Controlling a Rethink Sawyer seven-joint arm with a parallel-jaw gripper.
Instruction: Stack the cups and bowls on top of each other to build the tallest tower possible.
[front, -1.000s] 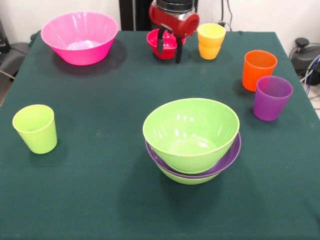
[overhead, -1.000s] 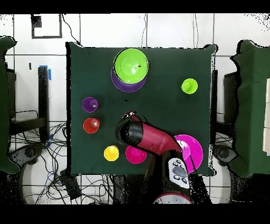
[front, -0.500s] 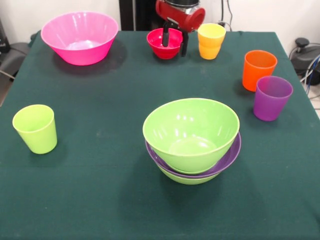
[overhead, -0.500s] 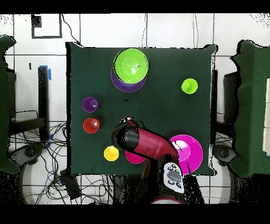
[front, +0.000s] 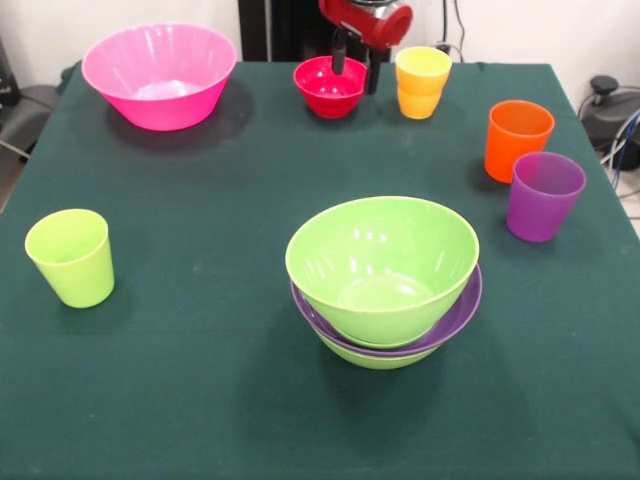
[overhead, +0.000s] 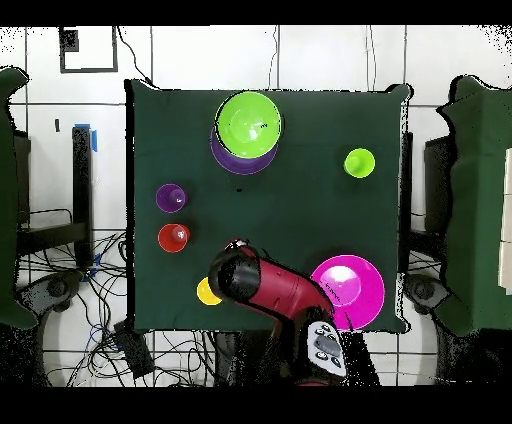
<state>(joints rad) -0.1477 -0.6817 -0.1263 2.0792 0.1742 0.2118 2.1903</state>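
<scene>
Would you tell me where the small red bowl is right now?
In the front view, the small red bowl sits at the table's far edge, between the pink bowl and the yellow-orange cup, beneath the gripper.

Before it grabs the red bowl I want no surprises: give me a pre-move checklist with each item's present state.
1. Gripper open, fingers apart: ok.
2. One finger over the red bowl, one outside its rim: looks so in the front view; cannot tell for sure.
3. Yellow-orange cup clear of the outer finger: close beside it, not touching; ok.
4. Tower upright, green bowl on top free to receive: ok.
5. Pink bowl out of the path: ok.
6. Gripper depth over the bowl: cannot tell.
</scene>
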